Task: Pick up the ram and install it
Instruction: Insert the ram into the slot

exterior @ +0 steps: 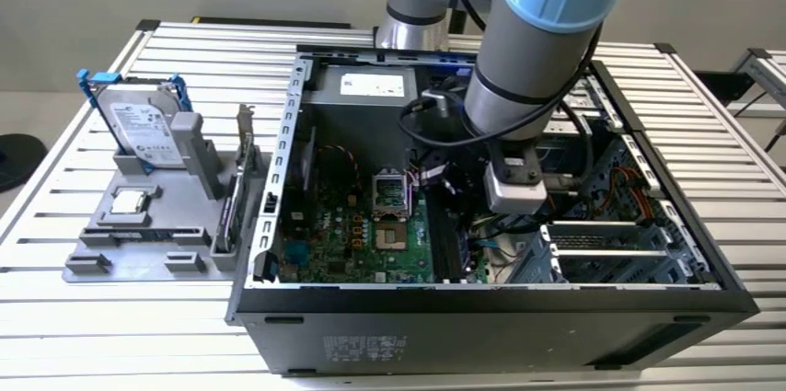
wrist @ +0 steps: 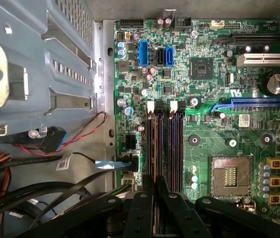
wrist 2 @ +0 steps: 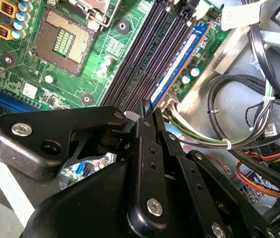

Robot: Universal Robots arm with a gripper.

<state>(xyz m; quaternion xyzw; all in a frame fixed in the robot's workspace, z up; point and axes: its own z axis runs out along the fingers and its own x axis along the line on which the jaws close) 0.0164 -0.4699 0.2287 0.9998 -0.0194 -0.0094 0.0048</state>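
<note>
Furthest to the exterior view's left, on the pale slatted metal table (exterior: 74, 336), lies a grey plastic fixture tray (exterior: 123, 258). It carries a silver hard drive (exterior: 138, 129) standing in a blue frame, a small square silver chip (exterior: 132, 202) lying flat, and an upright expansion card (exterior: 239, 189) at its edge, just beside the case.

Next comes the open black computer case (exterior: 491, 327), with the green motherboard (exterior: 356, 235) on its floor and the empty square processor socket (wrist 2: 63, 39) near the board's middle.

Beside the socket run the black memory slots (wrist 2: 140, 54). The ram (wrist 2: 179, 64), a long narrow circuit-board stick with a blue label strip, stands on edge in the outermost slot, the one nearest the bundled black cables (wrist 2: 239, 114).

The grey and light-blue arm (exterior: 540, 51) reaches down into the case. Its black gripper (wrist 2: 149, 110) has its fingers drawn tightly together, and their tips meet the near end of the ram. Whether the board's edge is pinched between them I cannot tell.

Furthest right inside the case sits a perforated metal drive cage (exterior: 614, 248).
</note>
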